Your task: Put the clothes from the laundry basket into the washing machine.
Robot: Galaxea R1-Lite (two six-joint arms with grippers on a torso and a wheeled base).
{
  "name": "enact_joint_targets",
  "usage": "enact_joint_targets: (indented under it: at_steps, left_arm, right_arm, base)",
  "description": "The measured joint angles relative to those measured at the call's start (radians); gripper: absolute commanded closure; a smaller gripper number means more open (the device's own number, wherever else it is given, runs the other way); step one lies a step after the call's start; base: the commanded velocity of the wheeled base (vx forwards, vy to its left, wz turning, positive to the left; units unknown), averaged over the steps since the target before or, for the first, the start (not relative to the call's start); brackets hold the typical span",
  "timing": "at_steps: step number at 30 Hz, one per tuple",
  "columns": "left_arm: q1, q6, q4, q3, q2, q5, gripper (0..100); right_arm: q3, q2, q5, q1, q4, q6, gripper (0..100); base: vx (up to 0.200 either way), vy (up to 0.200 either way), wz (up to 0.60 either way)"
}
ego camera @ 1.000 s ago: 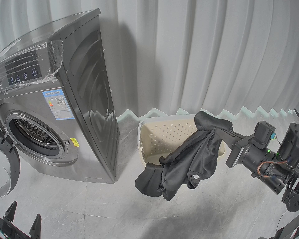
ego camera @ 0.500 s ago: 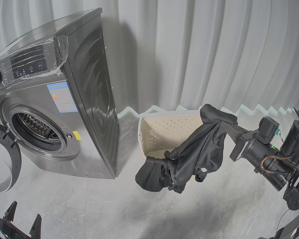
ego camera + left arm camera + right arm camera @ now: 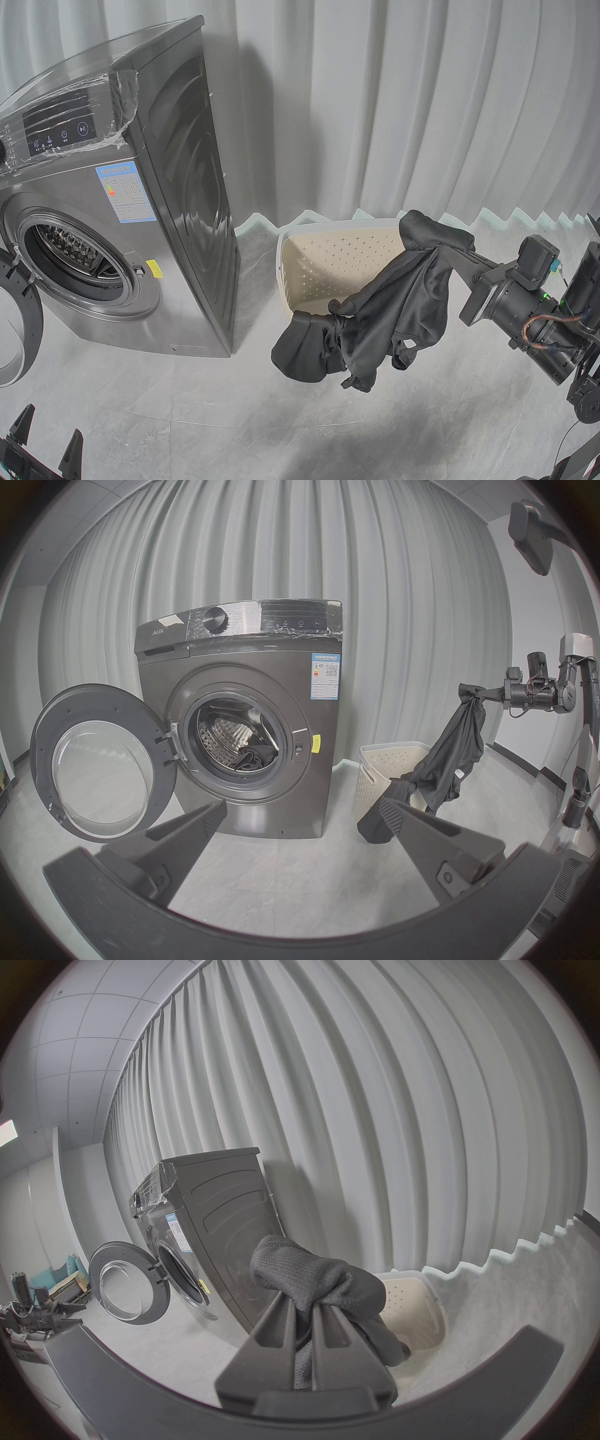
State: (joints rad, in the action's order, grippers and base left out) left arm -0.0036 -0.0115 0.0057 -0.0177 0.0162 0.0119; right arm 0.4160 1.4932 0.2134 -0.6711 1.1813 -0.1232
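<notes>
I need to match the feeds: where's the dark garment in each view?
Head view: dark garment right of centre, hanging in front of the laundry basket.
Left wrist view: dark garment hanging in front of the laundry basket, beside the washing machine.
Right wrist view: dark garment bunched in the right gripper, close up.
Shared landmark: the laundry basket, behind the dark garment in all three.

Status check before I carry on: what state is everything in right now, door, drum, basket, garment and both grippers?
washing machine door: swung fully open.
drum: holds a dark item.
laundry basket: upright on the floor.
dark garment: hanging from the right gripper, lower end outside the laundry basket.
right gripper: shut on the dark garment.
left gripper: open, holding nothing.
</notes>
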Motion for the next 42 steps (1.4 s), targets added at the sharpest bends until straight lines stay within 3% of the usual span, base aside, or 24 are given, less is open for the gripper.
enact_joint_targets:
  at_steps: [15,21,36,42]
  left_arm:
    - [0.000,-0.006,0.000,0.000,0.000,-0.003,0]
    - [0.000,-0.012,0.000,0.000,0.000,-0.004,0]
    - [0.000,-0.025,0.001,0.000,0.000,-0.006,0]
    - [0.000,-0.023,0.000,0.000,0.000,-0.006,0]
  right_arm:
    - [-0.002,0.005,-0.020,-0.004,0.043,0.004,100]
    - [0.002,0.013,-0.020,-0.015,0.055,0.004,100]
    - [-0.005,0.019,-0.019,-0.017,0.063,-0.001,100]
    - [0.000,0.022,-0.019,-0.018,0.063,-0.001,100]
  base:
    - [0.000,0.200,0.00]
    - [0.000,0.000,0.00]
    - [-0.200,0.000,0.00]
    - [0.000,0.000,0.00]
